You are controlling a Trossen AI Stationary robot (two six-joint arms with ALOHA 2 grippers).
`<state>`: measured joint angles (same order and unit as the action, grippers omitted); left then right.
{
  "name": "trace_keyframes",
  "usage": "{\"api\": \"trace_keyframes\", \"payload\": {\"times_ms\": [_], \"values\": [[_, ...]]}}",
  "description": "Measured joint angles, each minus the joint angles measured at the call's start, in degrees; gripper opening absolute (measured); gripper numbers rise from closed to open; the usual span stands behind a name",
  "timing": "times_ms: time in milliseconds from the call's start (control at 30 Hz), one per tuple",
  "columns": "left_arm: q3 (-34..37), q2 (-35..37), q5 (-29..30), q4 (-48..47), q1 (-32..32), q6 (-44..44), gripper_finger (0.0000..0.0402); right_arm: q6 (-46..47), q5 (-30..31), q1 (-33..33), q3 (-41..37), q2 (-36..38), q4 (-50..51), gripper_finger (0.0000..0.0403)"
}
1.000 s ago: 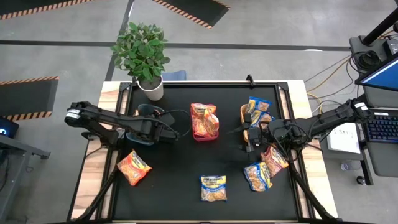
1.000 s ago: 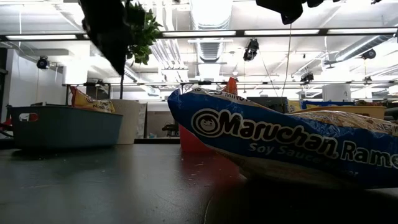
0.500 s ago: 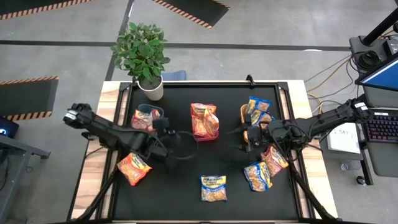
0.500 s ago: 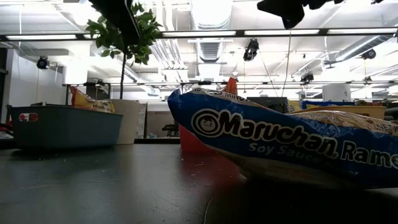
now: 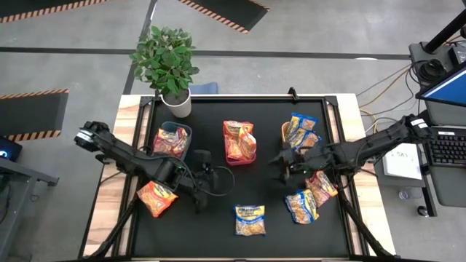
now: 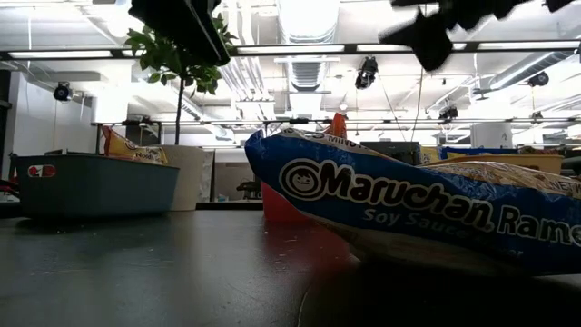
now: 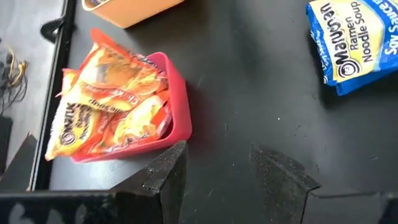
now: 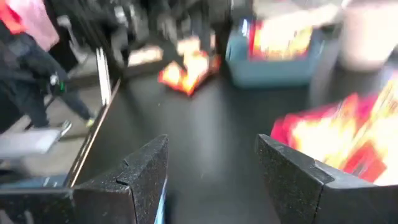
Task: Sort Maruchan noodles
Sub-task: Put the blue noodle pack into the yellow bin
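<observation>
Loose Maruchan packets lie flat on the black table: an orange one (image 5: 156, 198), a blue one (image 5: 250, 220), another blue one (image 5: 301, 205) and a red-pink one (image 5: 321, 187). More packets sit in the teal bin (image 5: 173, 140), the red bin (image 5: 239, 142) and the tan bin (image 5: 300, 131). My left gripper (image 5: 206, 182) hangs open over bare table between the orange packet and the red bin; its wrist view shows the red bin (image 7: 177, 118) and a blue packet (image 7: 357, 43). My right gripper (image 5: 280, 161) is open, left of the tan bin, holding nothing.
A potted plant (image 5: 169, 65) stands at the table's far left corner behind the teal bin. In the low view the near blue packet (image 6: 427, 218) fills the foreground. A bare black surface lies in the table's middle (image 5: 247, 185). The wooden table edges (image 5: 109, 196) flank the mat.
My left gripper has left the teal bin and swung toward the table's near edge and right, out over the middle; the bin's orange packets now show. My right gripper has shifted a little toward the table's left and turned.
</observation>
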<state>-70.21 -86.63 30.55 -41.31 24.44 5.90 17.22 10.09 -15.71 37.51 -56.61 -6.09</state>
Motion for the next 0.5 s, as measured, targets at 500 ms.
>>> {"api": "trace_keyframes", "payload": {"times_ms": [500], "values": [[5.50, -0.02, -2.62, 9.28, 0.12, -3.94, 0.0157, 42.44, -15.15, -6.89, 11.77, -12.94, 31.43, 0.0224]]}}
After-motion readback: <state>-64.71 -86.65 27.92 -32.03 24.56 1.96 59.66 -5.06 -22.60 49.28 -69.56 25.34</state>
